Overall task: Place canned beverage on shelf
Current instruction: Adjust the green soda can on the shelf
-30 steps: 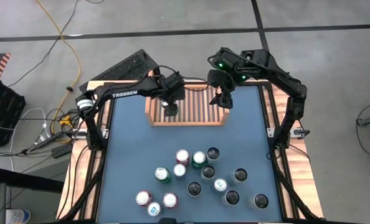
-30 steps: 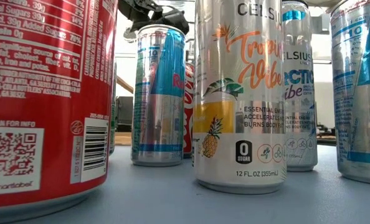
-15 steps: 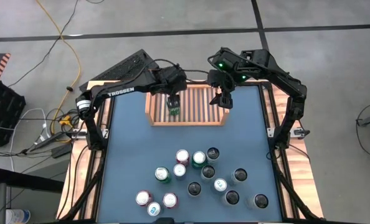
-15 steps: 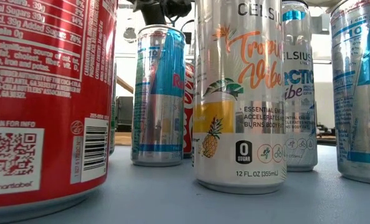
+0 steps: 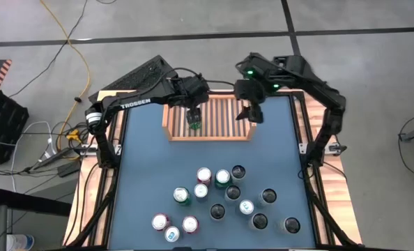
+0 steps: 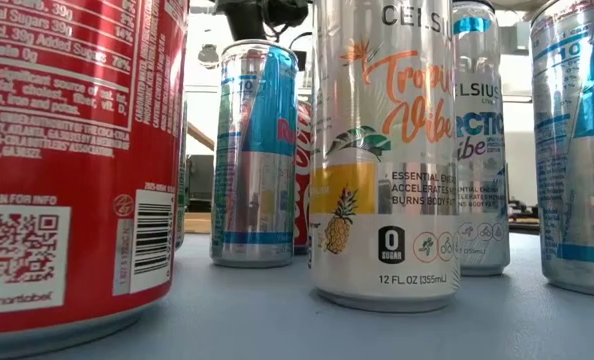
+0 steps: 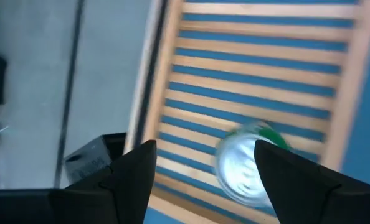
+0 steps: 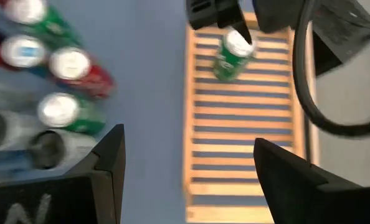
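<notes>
A green can (image 5: 195,123) with a silver top stands upright on the slats of the light-wood shelf (image 5: 221,122), in its left part near the table's far edge. My left gripper (image 5: 195,109) hangs open just above it and touches nothing. In the left wrist view the can (image 7: 244,165) shows below the spread fingers of this gripper (image 7: 205,149). My right gripper (image 5: 252,113) is open above the shelf's right part, with nothing between its fingers (image 8: 188,138). From there the can (image 8: 230,59) shows standing on the shelf (image 8: 241,137).
Several upright cans (image 5: 221,199) stand grouped on the blue table's near half; they fill the low view (image 6: 382,150). The shelf's middle and right slats are bare. A wooden border (image 5: 88,195) frames the table. Both arms' bases stand at the table's left and right edges.
My left gripper has risen off the green can and drawn slightly toward the table's far edge. The can, first covered by the gripper, now shows standing upright on the shelf where it was.
</notes>
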You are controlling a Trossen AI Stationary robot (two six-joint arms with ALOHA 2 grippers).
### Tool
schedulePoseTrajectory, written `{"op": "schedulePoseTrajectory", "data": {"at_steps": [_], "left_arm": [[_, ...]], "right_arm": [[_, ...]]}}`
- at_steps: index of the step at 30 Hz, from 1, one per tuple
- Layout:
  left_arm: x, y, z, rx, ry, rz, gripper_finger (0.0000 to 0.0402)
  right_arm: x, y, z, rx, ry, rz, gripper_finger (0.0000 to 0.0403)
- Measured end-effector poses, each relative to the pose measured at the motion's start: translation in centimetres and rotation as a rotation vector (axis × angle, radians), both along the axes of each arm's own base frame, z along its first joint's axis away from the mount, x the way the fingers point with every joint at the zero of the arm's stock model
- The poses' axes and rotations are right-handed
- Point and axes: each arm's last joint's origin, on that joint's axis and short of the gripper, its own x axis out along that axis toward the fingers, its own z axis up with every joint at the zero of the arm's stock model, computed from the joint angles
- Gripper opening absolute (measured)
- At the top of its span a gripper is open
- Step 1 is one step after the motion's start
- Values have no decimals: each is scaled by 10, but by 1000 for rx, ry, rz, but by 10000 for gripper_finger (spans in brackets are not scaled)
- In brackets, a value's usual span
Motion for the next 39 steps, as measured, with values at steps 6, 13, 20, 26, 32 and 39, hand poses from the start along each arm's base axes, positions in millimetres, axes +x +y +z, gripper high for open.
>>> {"op": "schedulePoseTrajectory", "data": {"at_steps": [6, 13, 20, 26, 32, 39], "left_arm": [[-38, -12, 49, 34, -84, -23, 236], [-106, -12, 104, -86, -394, -35, 213], [-103, -13, 71, -163, -314, -91, 226], [-65, -4, 30, -175, -192, -98, 262], [-39, 9, -2, -177, -124, -65, 314], [-25, 15, -31, -233, -53, -35, 332]], "right_arm": [[-60, 21, 12, 22, -61, -7, 261], [-110, 39, 4, 60, -165, -102, 261], [-132, 46, -21, 60, -203, -121, 261], [-136, 47, -38, 58, -205, -127, 261], [-134, 46, -43, 73, -185, -140, 261], [-134, 46, -43, 74, -186, -140, 261]]}}
